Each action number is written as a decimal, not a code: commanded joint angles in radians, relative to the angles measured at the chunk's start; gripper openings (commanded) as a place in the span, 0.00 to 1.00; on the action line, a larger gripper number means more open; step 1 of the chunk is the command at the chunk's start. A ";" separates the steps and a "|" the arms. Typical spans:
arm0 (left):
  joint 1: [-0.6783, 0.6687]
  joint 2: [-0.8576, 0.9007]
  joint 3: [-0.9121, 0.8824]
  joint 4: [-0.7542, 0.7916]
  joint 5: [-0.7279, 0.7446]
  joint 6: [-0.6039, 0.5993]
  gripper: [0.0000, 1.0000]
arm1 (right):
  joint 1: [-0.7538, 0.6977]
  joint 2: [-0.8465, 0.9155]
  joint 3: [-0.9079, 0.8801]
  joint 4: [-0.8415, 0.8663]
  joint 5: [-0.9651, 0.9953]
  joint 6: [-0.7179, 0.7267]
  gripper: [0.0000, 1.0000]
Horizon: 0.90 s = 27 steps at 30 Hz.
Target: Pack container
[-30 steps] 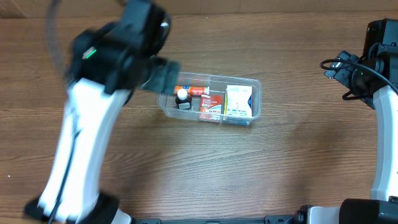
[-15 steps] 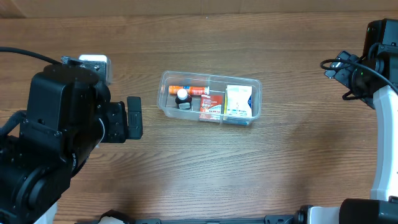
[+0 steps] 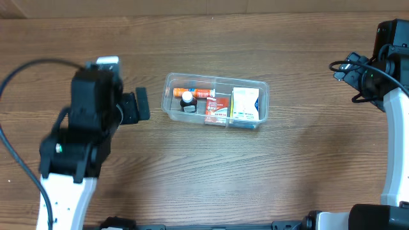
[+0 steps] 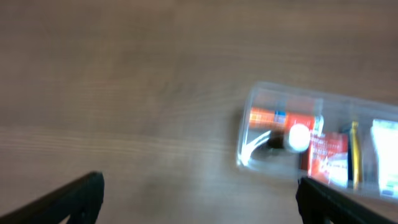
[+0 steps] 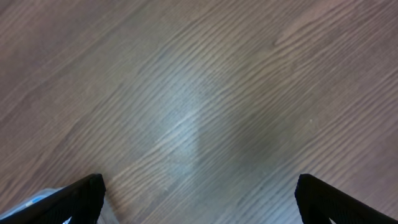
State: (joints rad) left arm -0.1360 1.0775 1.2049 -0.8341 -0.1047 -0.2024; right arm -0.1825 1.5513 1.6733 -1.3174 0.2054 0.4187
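Observation:
The clear container (image 3: 167, 96) lies in the middle of the wooden table. Inside it are an orange tube (image 3: 197, 92), a small dark bottle with a white cap (image 3: 187, 99), a red box (image 3: 218, 108) and a white-and-green box (image 3: 245, 104). My left gripper (image 3: 143, 105) hovers just left of the container, pointing at it, open and holding nothing. In the blurred left wrist view the container (image 4: 244, 146) sits up and to the right of the open left gripper (image 4: 199, 205). My right gripper (image 5: 199, 205) is open over bare wood, far right of the container.
The right arm (image 3: 383, 76) with its cables stands at the table's right edge. The left arm's white link (image 3: 64, 191) crosses the lower left of the table. A sliver of something clear shows at the right wrist view's lower left corner (image 5: 34, 202).
The left arm has drawn back leftward from the container's left end and its gripper now sits a short way off it. The right arm has not moved.

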 commanded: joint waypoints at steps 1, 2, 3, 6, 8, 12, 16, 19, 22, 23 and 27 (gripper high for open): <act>0.087 -0.195 -0.332 0.261 0.158 0.023 1.00 | -0.001 -0.005 0.016 0.006 0.000 0.004 1.00; 0.094 -0.232 -0.402 0.321 0.158 0.023 1.00 | -0.001 -0.005 0.016 0.006 0.000 0.004 1.00; 0.098 -0.269 -0.471 0.383 0.158 0.023 1.00 | -0.001 -0.005 0.016 0.006 0.000 0.004 1.00; 0.098 -0.387 -0.679 0.586 0.158 0.023 1.00 | -0.001 -0.005 0.016 0.006 0.000 0.004 1.00; 0.098 -0.477 -0.804 0.697 0.158 0.023 1.00 | -0.001 -0.005 0.016 0.006 0.000 0.004 1.00; 0.098 -0.687 -1.010 0.833 0.157 0.023 1.00 | -0.001 -0.005 0.016 0.006 0.000 0.004 1.00; 0.098 -0.815 -1.133 0.911 0.156 0.024 1.00 | -0.001 -0.005 0.016 0.006 0.000 0.004 1.00; 0.098 -0.867 -1.174 0.922 0.150 0.052 1.00 | -0.001 -0.005 0.016 0.006 0.000 0.004 1.00; 0.107 -0.927 -1.201 0.910 0.150 0.079 1.00 | -0.001 -0.005 0.016 0.006 0.000 0.004 1.00; 0.116 -0.943 -1.200 0.905 0.150 0.080 1.00 | -0.001 -0.005 0.016 0.006 0.000 0.004 1.00; 0.167 -0.999 -1.201 0.882 0.151 0.079 1.00 | -0.001 -0.005 0.016 0.006 0.000 0.004 1.00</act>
State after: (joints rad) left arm -0.0105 0.1276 0.0120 0.0677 0.0422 -0.1490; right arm -0.1825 1.5513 1.6737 -1.3174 0.2054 0.4187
